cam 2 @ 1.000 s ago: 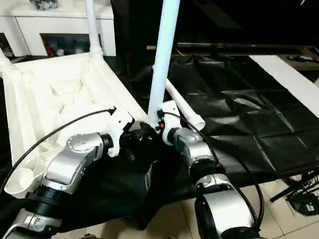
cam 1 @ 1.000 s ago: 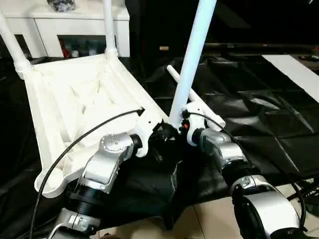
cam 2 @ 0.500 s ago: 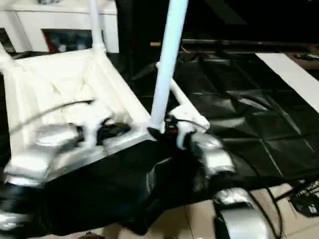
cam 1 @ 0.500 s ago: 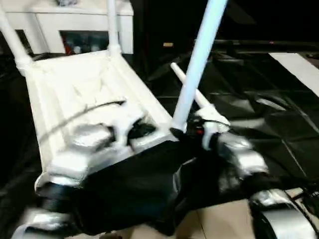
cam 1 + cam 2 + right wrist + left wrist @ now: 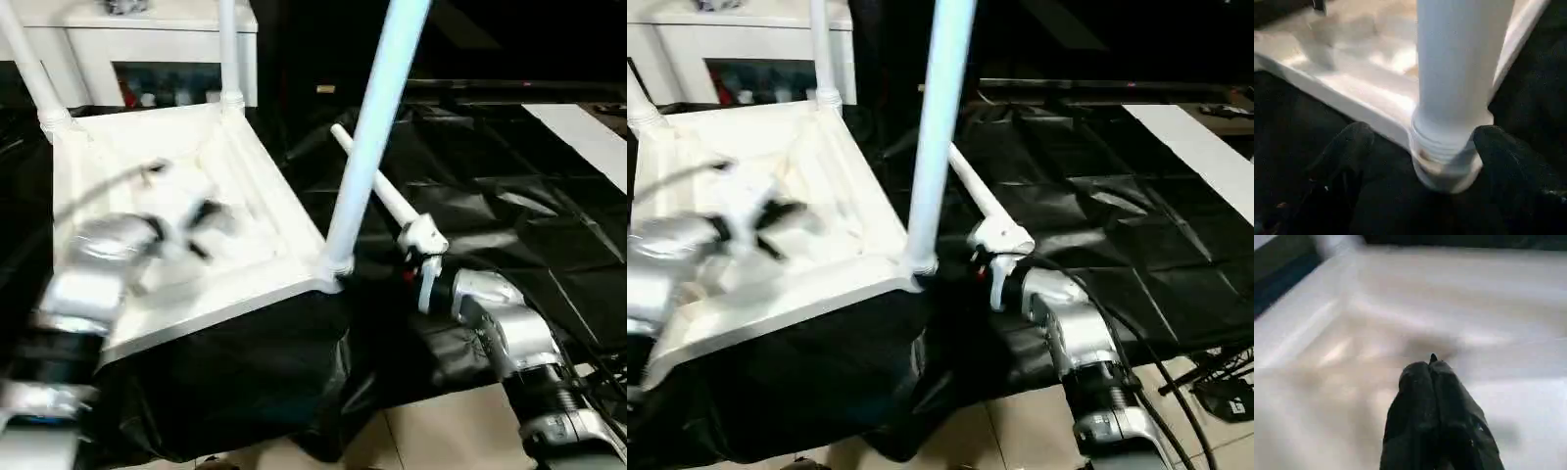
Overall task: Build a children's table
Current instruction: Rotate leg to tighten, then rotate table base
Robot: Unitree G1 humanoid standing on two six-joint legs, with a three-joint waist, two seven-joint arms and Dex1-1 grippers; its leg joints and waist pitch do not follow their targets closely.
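The upturned white plastic children's table (image 5: 245, 196), ribbed underneath, is lying on crinkled black sheeting (image 5: 509, 196), smooth tubular legs rising. The left gripper (image 5: 1432, 374) is hovering pinched together; the right gripper (image 5: 1422, 156) is standing apart around a threaded leg base.

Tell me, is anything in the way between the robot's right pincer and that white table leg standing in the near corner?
Nothing visible. The right pincer is open, one black finger on each side of the white tubular plastic leg at its base, in the white tabletop's corner socket.
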